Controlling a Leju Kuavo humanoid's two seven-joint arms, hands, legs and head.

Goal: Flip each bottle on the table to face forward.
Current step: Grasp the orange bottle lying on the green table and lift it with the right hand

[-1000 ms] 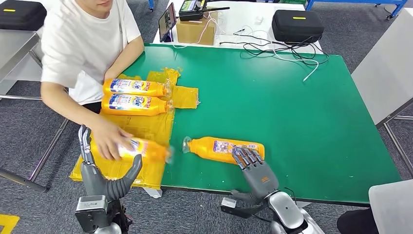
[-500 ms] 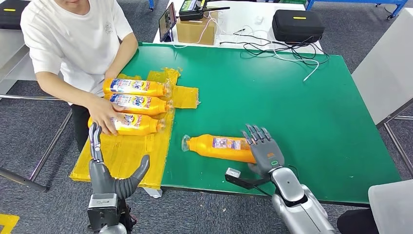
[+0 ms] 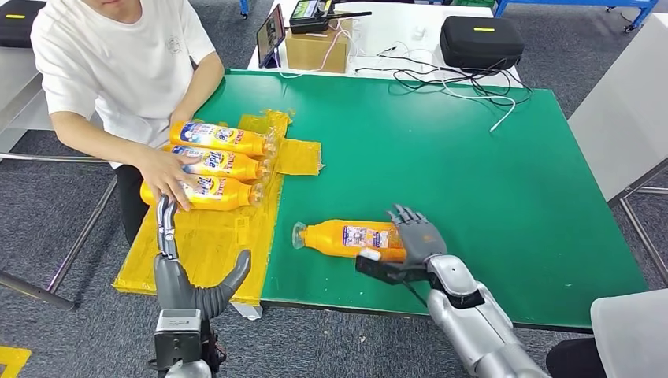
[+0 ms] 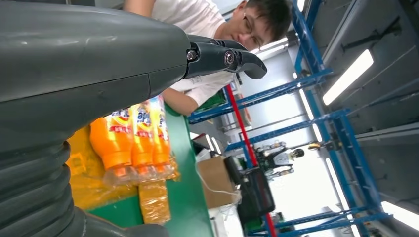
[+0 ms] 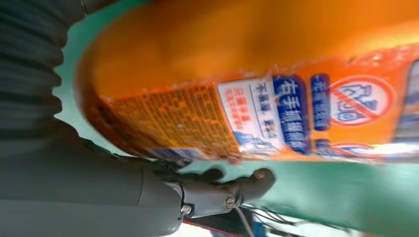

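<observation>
— Head view: where is the bottle (image 3: 351,239) found?
— Lying on its side on the green table (image 3: 473,181), near the front edge, its base close to the right hand (image 3: 415,240).
— And the left hand (image 3: 189,277)?
— Held empty, fingers spread, over the yellow sheet (image 3: 206,250), near three bottles (image 3: 206,166) touched by a person (image 3: 126,71).

A person in a white T-shirt (image 3: 126,59) sits at the green counter's (image 3: 441,150) left corner, one hand (image 3: 164,175) resting on bottles on a yellow plastic sheet (image 3: 211,244) spread over that edge. Behind, a white table (image 3: 394,27) carries a cardboard box (image 3: 317,49), a propped tablet (image 3: 270,34), a black case (image 3: 480,41) and loose cables (image 3: 453,79).
</observation>
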